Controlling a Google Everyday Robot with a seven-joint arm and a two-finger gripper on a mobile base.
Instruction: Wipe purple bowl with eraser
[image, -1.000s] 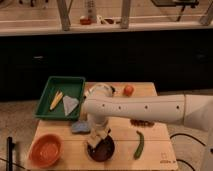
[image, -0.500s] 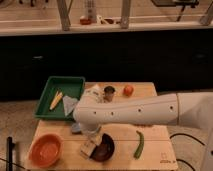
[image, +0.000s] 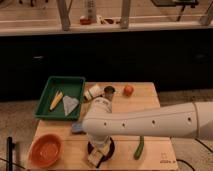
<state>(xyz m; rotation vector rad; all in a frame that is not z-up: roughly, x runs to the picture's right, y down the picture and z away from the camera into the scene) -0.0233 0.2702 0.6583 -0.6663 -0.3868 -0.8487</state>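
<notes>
There is only one camera, set high on the near side of the table. It looks down across the table toward the dark counter. It stands close. The arm crosses from the right, and the gripper hangs over the purple bowl near the view's bottom edge.

Count of items on the one table.

- Bowls: two, namely one orange bowl and one purple bowl.
- Green tray: one, holding two items, one yellow piece and one pale grey wedge.
- Blue-grey pad: one.
- Orange fruit: one.
- Can: one.
- White cup on its side: one.
- Long green vegetable: one.
- Eraser: one.
- Arm: one.
- Gripper: one, down over the purple bowl.
</notes>
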